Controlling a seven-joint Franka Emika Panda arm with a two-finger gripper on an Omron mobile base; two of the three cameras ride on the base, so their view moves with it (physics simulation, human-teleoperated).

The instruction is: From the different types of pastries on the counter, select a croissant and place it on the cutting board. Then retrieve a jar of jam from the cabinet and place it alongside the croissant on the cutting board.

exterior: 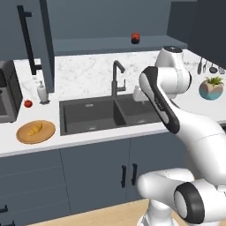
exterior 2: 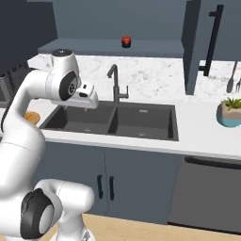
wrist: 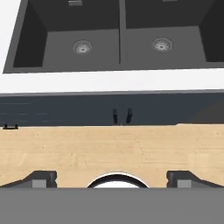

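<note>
Counter (wrist: 109, 81) and sink (wrist: 83, 46) ahead; jaws spread wide, holding nothing, touching nothing.

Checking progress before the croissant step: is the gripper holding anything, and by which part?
Nothing is held. The gripper stands open and empty in front of the sink.

counter (exterior: 106, 137): smooth white marbled stone
sink (exterior: 88, 115): matt dark grey
plate (exterior: 46, 132): light wood
floor (wrist: 109, 148): pale wood grain
</note>
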